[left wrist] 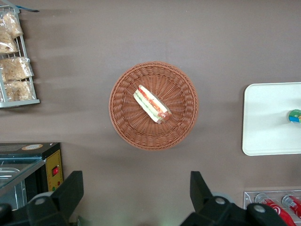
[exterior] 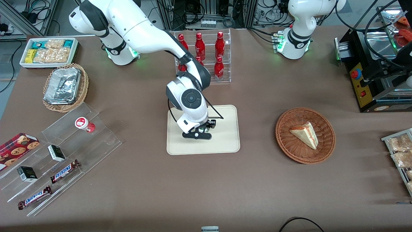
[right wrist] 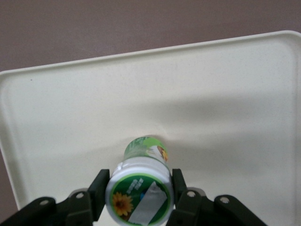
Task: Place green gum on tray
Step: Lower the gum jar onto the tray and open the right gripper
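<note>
The beige tray [exterior: 225, 141] lies in the middle of the table. My right gripper [exterior: 201, 131] hangs low over it, near its middle. In the right wrist view the gripper [right wrist: 139, 186] is shut on the green gum [right wrist: 139, 197], with black fingers [right wrist: 100, 188] pressed on both sides of its white lid. The bottle is tilted and its base rests on or just above the tray [right wrist: 211, 117]. The left wrist view shows the gum [left wrist: 295, 116] at the edge of the picture over the tray [left wrist: 268, 117].
A clear stepped rack [exterior: 96, 135] toward the working arm's end holds a red bottle [exterior: 85, 124], small boxes and chocolate bars. A rack of red bottles [exterior: 206, 54] stands farther from the camera than the tray. A wicker basket [exterior: 286, 141] with a sandwich sits toward the parked arm's end.
</note>
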Tool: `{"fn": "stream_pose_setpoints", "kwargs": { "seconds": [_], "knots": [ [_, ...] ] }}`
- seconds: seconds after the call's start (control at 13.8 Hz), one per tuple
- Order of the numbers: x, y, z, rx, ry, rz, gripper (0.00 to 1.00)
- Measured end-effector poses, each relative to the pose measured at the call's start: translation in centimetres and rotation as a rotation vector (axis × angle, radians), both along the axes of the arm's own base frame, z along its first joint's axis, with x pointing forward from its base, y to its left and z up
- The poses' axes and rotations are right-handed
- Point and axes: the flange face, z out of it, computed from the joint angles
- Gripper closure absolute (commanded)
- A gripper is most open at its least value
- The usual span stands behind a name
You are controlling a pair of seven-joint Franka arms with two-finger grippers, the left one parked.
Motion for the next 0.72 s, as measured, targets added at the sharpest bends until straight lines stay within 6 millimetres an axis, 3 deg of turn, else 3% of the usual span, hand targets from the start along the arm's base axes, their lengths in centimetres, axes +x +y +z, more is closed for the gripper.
{"fn": "stream_pose_setpoints", "kwargs": {
  "seconds": [0.22,0.36,0.72],
  "knots": [
    [-0.1,-0.1,-1.1,-0.012,0.011,0.000,1.00],
    [-0.1,-0.1,-1.3,-0.013,0.012,0.000,0.00],
    [-0.5,0.2,-1.9,-0.018,0.016,0.007,0.00]
  ]
}}
